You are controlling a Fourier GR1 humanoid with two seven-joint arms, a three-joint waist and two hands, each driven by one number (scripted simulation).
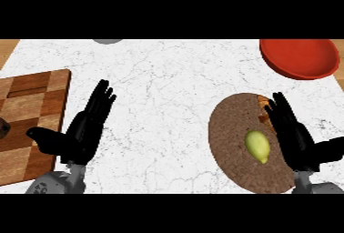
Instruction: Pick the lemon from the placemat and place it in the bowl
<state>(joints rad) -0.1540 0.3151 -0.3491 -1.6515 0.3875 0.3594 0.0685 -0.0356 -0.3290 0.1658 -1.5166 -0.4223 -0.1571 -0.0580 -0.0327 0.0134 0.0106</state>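
Lemon [258, 145] lies on the round brown placemat [235, 136], untouched. My right hand [295, 136] is just beside it on its right, fingers straight, released. Red bowl [300, 58] is well apart, far right on the white tabletop [168, 91]. My left hand [84, 129] is released too, by the checkered board [30, 113].

Bright, even light fills the frame, with no glare. The white marble counter [168, 82] shows hardly any shadows. Edges look soft throughout
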